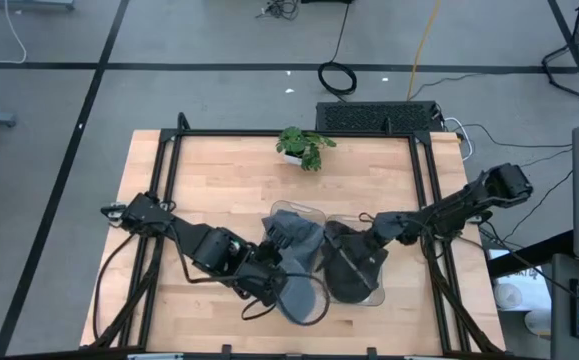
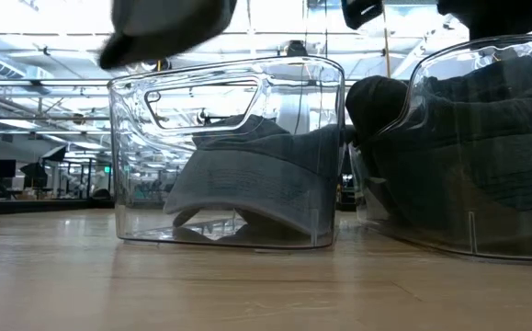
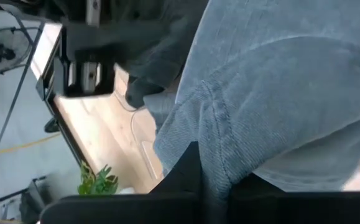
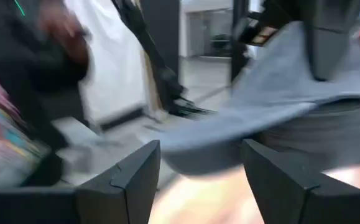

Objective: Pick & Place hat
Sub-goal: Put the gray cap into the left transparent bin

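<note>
Robotics laboratory: wooden table [image 1: 219,190] on a black frame, grey floor [image 1: 199,35] marked with tape and strewn with cables [image 1: 337,75], open hall with ceiling lights behind

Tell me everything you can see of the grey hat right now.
The grey hat is a cap of ribbed, corduroy-like cloth with a curved brim. It hangs in the air above the clear plastic bins near the table's middle, its brim showing at the top left of the low view. The left gripper is shut on its fabric. The right gripper is open, with the hat just ahead of its fingers, not touching it.
</note>
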Controlling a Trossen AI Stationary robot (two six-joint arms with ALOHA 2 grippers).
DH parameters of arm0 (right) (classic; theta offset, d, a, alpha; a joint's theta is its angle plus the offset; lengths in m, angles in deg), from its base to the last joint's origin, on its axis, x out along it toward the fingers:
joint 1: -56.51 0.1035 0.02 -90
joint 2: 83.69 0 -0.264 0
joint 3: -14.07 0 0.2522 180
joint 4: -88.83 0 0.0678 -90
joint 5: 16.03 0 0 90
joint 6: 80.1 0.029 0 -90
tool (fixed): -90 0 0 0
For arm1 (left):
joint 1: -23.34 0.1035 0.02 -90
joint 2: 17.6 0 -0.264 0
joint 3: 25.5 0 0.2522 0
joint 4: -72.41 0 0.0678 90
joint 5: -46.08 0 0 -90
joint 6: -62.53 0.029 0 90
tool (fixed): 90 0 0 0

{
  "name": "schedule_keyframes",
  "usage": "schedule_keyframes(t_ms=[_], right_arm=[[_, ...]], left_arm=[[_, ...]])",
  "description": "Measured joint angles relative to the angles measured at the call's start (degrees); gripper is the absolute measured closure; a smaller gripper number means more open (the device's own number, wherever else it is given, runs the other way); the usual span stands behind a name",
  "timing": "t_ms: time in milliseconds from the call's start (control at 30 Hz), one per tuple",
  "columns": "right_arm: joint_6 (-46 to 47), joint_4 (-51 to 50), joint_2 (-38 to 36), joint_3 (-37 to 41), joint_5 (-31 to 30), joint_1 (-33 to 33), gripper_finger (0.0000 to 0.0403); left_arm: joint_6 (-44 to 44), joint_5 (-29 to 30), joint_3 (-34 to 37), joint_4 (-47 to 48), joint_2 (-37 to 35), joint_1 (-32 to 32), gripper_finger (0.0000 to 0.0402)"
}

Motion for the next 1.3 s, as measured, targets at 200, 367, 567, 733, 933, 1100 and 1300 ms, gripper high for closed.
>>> schedule_keyframes(t_ms=[200, 367, 567, 733, 933, 1100, 1300], right_arm=[[-30.3, -1.0, 3.1, 0.0, -16.9, 4.7, 0.0197], [-55.9, 6.6, 8.0, 0.0, -29.8, 8.4, 0.0204], [-77.1, 19.2, 13.6, -0.6, -31.7, 10.8, 0.0206], [-84.5, 19.9, 16.7, -4.8, -31.9, 12.5, 0.0207], [-87.4, 19.9, 18.2, -10.1, -33.2, 13.7, 0.0207], [-87.2, 19.9, 18.2, -12.0, -34.6, 13.9, 0.0207], [-80.7, 13.2, 18.2, -12.1, -27.9, 13.3, 0.0219]], left_arm=[[-0.5, -1.1, 0.0, -1.1, -0.2, -1.4, 0.0388], [0.0, -5.0, 0.0, -4.3, -0.2, -1.3, 0.0396], [0.2, -6.0, 0.0, -6.5, -0.2, -0.7, 0.0390], [-1.5, -7.4, 0.0, -6.4, -0.2, 0.1, 0.0392], [-2.2, -8.6, 0.0, -6.4, -0.2, 0.6, 0.0396], [-2.6, -8.6, 0.0, -6.4, -0.3, 0.5, 0.0392], [-3.1, -8.7, 0.0, -6.4, -0.3, 0.5, 0.0391]])
